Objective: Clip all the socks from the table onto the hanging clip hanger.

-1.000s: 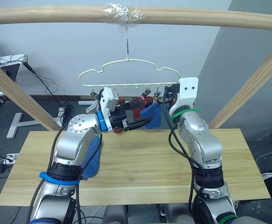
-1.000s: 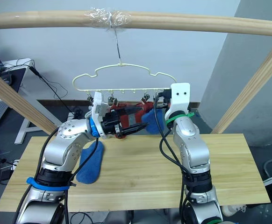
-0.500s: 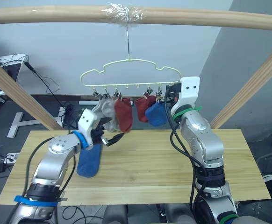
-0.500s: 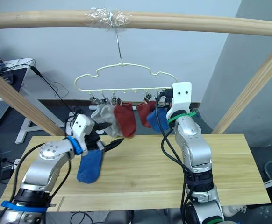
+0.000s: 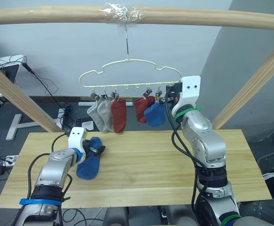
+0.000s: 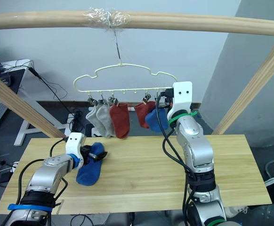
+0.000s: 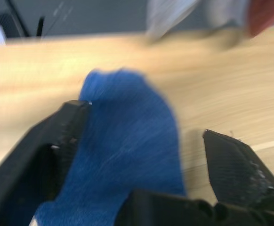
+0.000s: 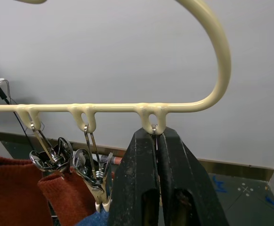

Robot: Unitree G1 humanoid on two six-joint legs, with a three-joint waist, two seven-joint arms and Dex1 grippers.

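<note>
My left gripper (image 7: pixel 141 155) is down at the table (image 5: pixel 174 165) with its fingers spread apart around the last blue sock (image 5: pixel 91 160) lying there. My right gripper (image 8: pixel 157 141) is pinched together on a clip of the clip hanger (image 5: pixel 130 75), where five socks (image 5: pixel 123 113) hang.

Fuzzy knit blue sock (image 7: pixel 127 155) lies on smooth, matt grained wood table (image 5: pixel 146 165); glossy clip hanger (image 8: pixel 127 107).
</note>
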